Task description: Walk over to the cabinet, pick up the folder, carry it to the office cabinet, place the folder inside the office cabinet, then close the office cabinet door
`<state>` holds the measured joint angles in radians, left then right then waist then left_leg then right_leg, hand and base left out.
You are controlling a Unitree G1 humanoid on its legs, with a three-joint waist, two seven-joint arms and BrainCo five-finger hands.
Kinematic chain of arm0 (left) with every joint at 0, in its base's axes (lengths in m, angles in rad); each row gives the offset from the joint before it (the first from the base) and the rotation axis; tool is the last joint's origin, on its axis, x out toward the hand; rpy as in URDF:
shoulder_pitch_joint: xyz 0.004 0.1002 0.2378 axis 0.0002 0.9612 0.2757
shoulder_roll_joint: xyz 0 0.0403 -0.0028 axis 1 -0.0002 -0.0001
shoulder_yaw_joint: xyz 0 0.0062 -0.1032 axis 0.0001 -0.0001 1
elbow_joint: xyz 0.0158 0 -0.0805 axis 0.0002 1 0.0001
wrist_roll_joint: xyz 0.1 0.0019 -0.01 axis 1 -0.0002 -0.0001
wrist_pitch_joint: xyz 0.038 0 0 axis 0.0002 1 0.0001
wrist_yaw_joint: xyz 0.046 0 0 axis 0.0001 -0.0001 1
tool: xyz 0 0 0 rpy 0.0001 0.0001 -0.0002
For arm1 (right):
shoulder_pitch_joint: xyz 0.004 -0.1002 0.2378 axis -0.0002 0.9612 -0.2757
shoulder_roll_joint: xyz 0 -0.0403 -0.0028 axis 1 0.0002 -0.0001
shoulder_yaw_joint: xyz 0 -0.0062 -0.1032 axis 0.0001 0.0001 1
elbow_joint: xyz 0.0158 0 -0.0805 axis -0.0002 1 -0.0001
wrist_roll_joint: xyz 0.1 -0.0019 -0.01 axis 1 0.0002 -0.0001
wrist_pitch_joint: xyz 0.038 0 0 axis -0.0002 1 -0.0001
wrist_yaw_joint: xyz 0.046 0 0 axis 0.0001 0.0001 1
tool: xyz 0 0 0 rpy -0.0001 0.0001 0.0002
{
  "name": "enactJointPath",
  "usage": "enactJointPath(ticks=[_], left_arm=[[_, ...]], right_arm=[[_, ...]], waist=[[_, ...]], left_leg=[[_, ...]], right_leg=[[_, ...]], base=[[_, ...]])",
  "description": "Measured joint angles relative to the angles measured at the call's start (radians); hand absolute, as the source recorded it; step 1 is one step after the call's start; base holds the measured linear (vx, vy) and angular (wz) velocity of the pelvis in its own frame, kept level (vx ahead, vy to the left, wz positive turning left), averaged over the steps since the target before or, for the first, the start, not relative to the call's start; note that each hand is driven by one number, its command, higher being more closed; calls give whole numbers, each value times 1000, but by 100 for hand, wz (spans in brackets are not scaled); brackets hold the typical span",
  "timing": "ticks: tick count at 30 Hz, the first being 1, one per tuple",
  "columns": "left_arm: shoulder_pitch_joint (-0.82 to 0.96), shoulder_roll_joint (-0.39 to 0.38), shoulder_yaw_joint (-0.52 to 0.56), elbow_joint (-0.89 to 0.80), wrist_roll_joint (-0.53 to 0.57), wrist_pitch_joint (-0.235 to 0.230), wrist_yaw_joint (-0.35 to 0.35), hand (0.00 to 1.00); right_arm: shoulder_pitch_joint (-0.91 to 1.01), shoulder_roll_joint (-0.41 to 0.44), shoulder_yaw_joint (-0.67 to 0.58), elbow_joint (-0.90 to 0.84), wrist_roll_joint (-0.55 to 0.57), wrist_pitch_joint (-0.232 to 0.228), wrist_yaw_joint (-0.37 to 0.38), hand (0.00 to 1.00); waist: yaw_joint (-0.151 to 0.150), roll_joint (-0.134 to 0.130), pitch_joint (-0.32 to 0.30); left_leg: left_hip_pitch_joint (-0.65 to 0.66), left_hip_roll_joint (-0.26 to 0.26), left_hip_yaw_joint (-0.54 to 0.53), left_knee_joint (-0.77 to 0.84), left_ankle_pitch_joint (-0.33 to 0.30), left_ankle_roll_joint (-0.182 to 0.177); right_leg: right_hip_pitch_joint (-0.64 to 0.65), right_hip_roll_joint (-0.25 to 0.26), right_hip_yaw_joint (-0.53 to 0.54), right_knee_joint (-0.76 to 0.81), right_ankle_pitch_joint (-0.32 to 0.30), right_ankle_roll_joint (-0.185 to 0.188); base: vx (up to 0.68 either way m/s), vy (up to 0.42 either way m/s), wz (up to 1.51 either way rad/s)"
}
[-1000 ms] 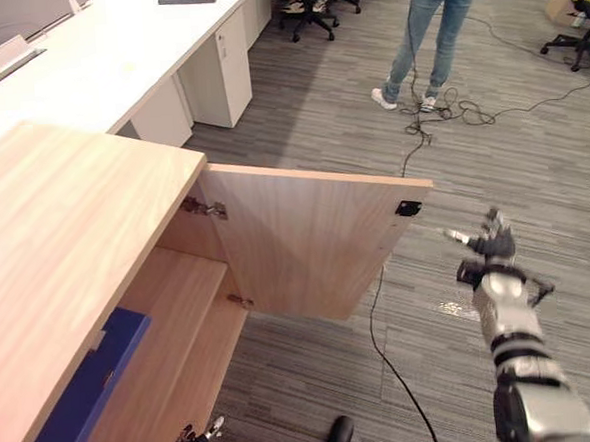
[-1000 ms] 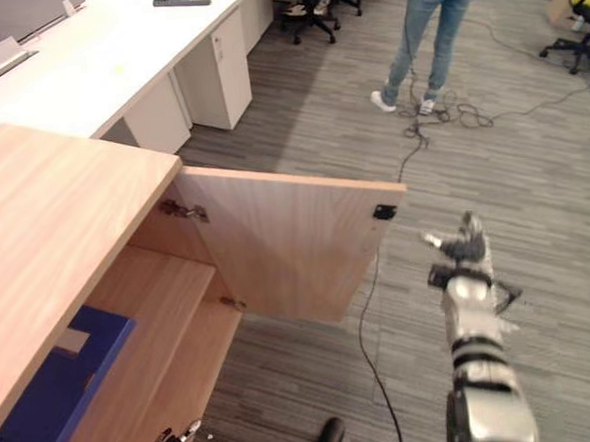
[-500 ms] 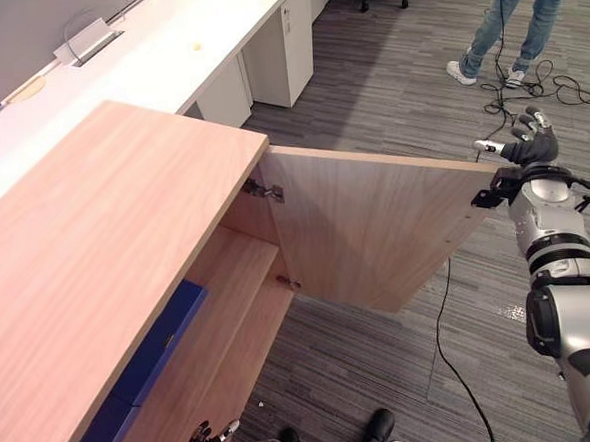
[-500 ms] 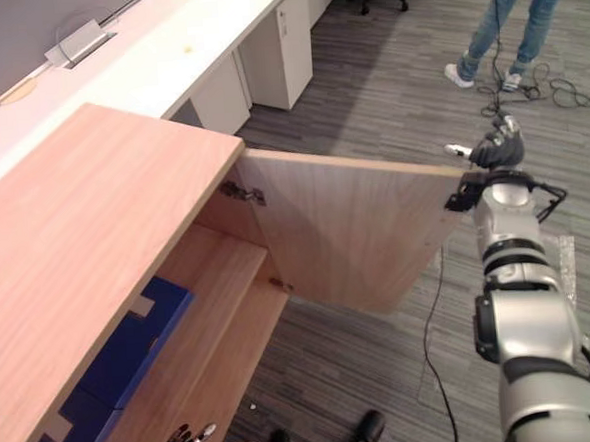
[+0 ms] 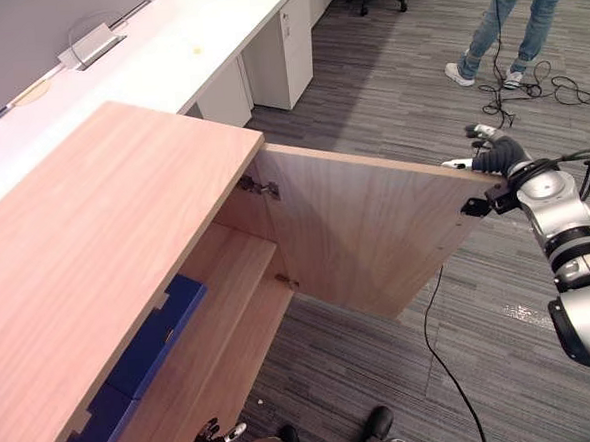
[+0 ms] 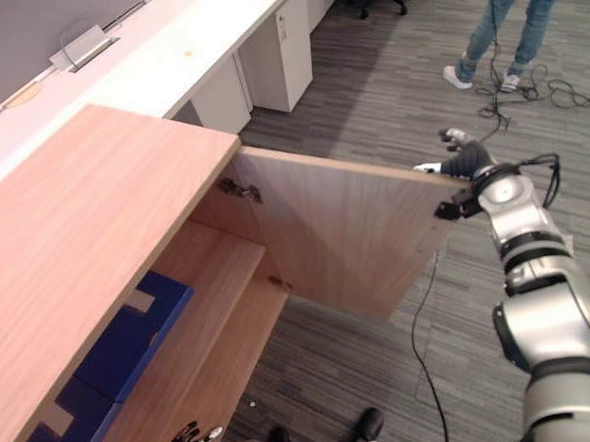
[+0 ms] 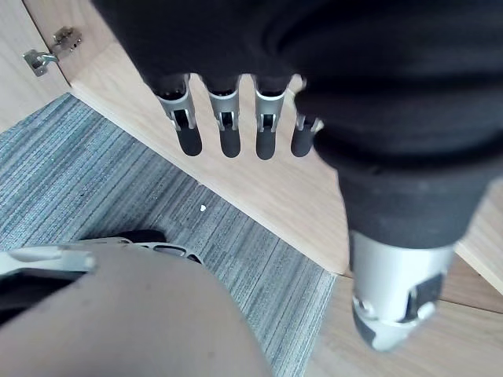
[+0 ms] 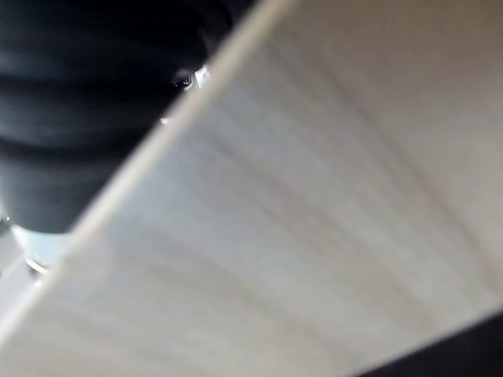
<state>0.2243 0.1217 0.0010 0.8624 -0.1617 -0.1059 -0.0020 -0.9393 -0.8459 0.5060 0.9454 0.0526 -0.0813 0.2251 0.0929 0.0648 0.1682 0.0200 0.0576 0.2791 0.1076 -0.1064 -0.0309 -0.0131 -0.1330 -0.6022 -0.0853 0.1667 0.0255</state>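
Grey striped carpet (image 5: 520, 297) all over, with a long white desk (image 5: 165, 69) running along the back. Up front is the wooden office cabinet (image 5: 87, 264), and its door (image 5: 366, 227) is swung wide open. The blue folder (image 5: 156, 330) is lying on the shelf inside the cabinet. A person (image 5: 508, 18) in jeans is standing further back on the carpet. The right hand (image 5: 493, 152) is at the door's top outer corner, fingers loosely stretched out, thumb at the door's top edge. The left hand (image 7: 228, 129) hangs low by the cabinet's bottom edge, fingers straight, holding nothing.
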Motion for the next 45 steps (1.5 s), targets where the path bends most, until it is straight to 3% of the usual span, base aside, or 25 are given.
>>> enactJointPath(ticks=[3,5,8,13,15,18,23,29,39,43,44,45], left_arm=[[12,7,-1,-15,25,2,-23,0],[19,11,6,-34,40,4,-40,0],[29,12,35,-32,66,9,-63,0],[36,11,74,-26,93,10,-70,0],[35,12,99,-16,104,9,-70,0],[35,18,122,-3,115,8,-70,0],[28,23,150,13,127,4,-69,0],[24,20,203,57,132,4,-64,0],[11,3,272,124,67,12,-51,0],[8,-2,288,146,33,15,-44,0],[4,-3,289,150,31,16,-43,0],[4,-6,290,150,30,16,-36,0]], right_arm=[[22,-83,162,-153,1,59,32,0],[34,-218,329,-273,2,74,176,0],[80,-326,431,-528,81,78,342,0],[231,-414,411,-853,204,79,496,0],[308,-452,333,-973,281,83,527,0],[387,-487,220,-1076,401,93,542,0],[461,-517,192,-1166,500,100,550,0],[495,-520,194,-1276,561,101,552,0],[495,-480,269,-1253,564,99,529,0],[506,-350,284,-1156,561,99,519,0],[529,-288,283,-1103,555,96,511,0],[580,-160,280,-978,529,86,478,0]], waist=[[-23,-9,-3],[-22,-22,-8],[-25,-40,-19],[-37,-69,-38],[-37,-87,-45],[-35,-115,-62],[-24,-144,-71],[-8,-170,-82],[12,-169,-99],[30,-169,-113],[38,-168,-120],[50,-166,-127]], left_leg=[[-2,2,9,1,-3,-2],[-5,3,16,0,-4,-3],[-2,9,38,2,-5,-4],[1,11,44,12,-5,-3],[0,11,43,18,-5,-3],[-2,12,43,21,-5,-3],[-20,14,38,20,-12,1],[-37,20,53,21,-7,-1],[-42,27,45,24,-4,-5],[-49,25,38,24,-3,-3],[-53,24,29,24,0,-1],[-54,19,5,22,4,0]], right_leg=[[-6,1,8,-4,0,0],[-18,3,18,-4,0,0],[-29,10,44,-3,1,-1],[-33,12,60,1,1,-1],[-33,11,61,1,2,-2],[-35,12,64,1,1,-3],[-50,14,67,-5,-1,-8],[-73,21,84,-4,12,-25],[-74,27,80,-4,14,-28],[-74,25,73,-5,14,-28],[-73,23,62,-5,14,-28],[-68,20,46,-5,13,-28]], base=[[10,-14,-7],[36,-3,-7],[65,-17,-23],[39,-17,-15],[-7,-9,-7],[-49,-13,-2],[-120,-19,3],[-114,-33,-8],[3,5,2],[-14,22,6],[-29,1,30],[-31,11,46]])
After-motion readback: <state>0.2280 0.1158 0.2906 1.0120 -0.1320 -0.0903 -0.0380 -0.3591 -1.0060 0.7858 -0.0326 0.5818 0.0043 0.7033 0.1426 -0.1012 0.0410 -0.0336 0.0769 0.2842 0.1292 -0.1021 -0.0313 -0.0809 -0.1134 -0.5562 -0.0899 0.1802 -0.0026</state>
